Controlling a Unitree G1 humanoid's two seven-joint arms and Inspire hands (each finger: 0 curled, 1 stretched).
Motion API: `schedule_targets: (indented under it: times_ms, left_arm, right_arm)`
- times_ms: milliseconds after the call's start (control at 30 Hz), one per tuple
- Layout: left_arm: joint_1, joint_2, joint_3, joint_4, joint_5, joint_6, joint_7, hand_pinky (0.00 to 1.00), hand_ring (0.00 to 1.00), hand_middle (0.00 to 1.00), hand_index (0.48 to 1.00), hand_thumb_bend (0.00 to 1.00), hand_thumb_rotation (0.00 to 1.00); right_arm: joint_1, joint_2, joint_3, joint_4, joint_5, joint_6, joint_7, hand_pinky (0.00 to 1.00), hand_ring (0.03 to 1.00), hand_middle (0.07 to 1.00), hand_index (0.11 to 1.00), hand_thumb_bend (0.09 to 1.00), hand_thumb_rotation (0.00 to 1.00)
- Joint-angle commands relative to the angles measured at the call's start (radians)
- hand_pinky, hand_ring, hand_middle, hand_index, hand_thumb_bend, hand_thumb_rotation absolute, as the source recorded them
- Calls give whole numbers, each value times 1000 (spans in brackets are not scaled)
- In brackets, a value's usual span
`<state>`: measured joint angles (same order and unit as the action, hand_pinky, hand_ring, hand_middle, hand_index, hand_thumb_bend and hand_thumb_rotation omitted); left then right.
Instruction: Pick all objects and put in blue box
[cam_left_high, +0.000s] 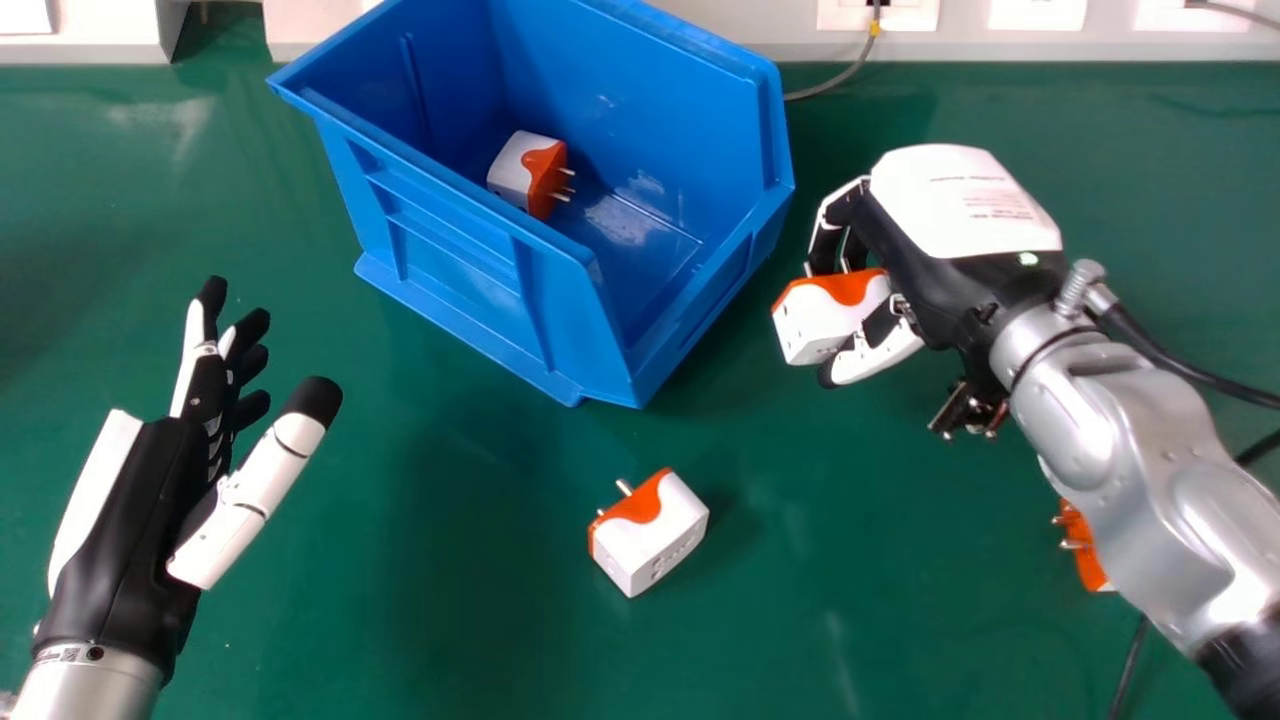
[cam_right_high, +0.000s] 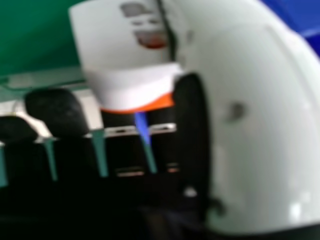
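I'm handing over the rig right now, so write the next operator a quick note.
Right hand: fingers closed on a plug adapter, right of the blue box.
Left hand: open, empty, left of the box.
Done: one adapter inside the box.
To do: the held adapter; the front adapter on the green table; the far-right adapter, partly hidden by the right forearm.

Box (cam_left_high: 450, 270) open on top, free floor right of the plug (cam_left_high: 525, 170) inside. Box rim stands between right robot hand (cam_left_high: 950, 215) and that floor; bare bench (cam_left_high: 570, 440) between box and near plug (cam_left_high: 650, 535).
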<state>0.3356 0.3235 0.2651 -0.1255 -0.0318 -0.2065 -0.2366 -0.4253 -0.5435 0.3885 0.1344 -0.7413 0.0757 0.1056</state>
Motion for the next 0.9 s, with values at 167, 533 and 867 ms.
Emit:
schedule_targets:
  times_ms: [167,533,867]
  left_arm:
    - [-30,2,-3,15,3,-17,8,951,980,989,981,645,787]
    - [-44,4,-7,45,1,-37,3,959,981,990,982,622,779]
    - [-42,2,-8,50,-9,-48,-4,961,981,990,982,630,779]
  right_arm:
    - [69,-70,-117,-260,-8,3,64,43,95,225,471,497,116]
    - [12,-2,-145,-334,-22,-4,72,45,94,182,469,492,139]
    - [-212,108,-63,-99,-69,-66,16,32,78,153,469,490,146]
